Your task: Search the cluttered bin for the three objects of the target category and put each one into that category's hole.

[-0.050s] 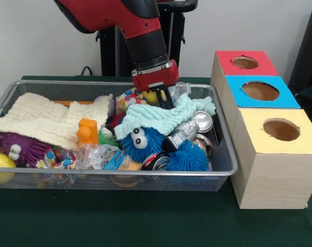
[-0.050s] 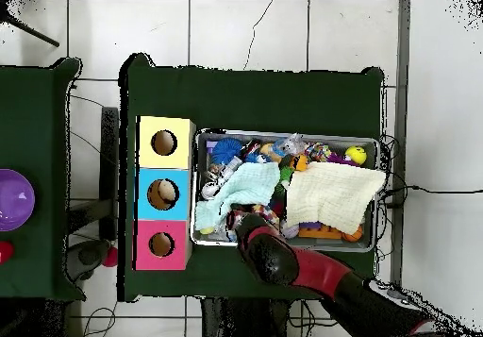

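Note:
My gripper [image 1: 164,99] hangs low over the back right of the wire bin [image 1: 120,174], its tips dipping behind a pale teal cloth [image 1: 161,117]. A small yellow toy [image 1: 150,96] sits just left of it. Silver cans [image 1: 202,121] lie to the right under the cloth, and a crushed clear bottle [image 1: 181,88] is behind. Three hole boxes stand right of the bin: red [image 1: 245,63], blue [image 1: 260,90], yellow [image 1: 280,128]. In the overhead view my arm [image 2: 283,258] covers the gripper at the bin's [image 2: 283,133] lower edge.
A cream cloth [image 1: 48,119] covers the bin's left half. An orange block [image 1: 87,130], a blue fuzzy ball with eyes [image 1: 140,142], a blue spiky ball [image 1: 189,157], a purple spiky toy [image 1: 17,147], a yellow ball [image 1: 0,168] and a plastic bottle [image 1: 102,157] crowd the front.

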Tool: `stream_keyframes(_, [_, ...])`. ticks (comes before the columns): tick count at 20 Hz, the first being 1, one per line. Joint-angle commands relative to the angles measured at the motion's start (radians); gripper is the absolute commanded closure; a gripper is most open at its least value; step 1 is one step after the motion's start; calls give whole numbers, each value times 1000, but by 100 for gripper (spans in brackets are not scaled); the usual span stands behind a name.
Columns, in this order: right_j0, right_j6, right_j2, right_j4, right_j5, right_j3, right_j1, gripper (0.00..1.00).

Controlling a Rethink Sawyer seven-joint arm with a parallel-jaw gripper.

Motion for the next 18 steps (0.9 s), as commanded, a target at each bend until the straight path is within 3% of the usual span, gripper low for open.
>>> stream_keyframes(1, [150,142,-67,-36,-125,-3,-154,100])
stream_keyframes(5, [192,129,-111,-32,-99,-8,-232,100])
stream_keyframes(9, [221,121,-140,-41,-73,-24,-254,100])
stream_keyframes(11, [203,141,-116,-44,-69,-19,-249,100])
stream_keyframes(12, [193,151,-105,-46,-67,-16,-247,0])
stream_keyframes(18, [210,143,-130,-67,-102,-23,-254,0])
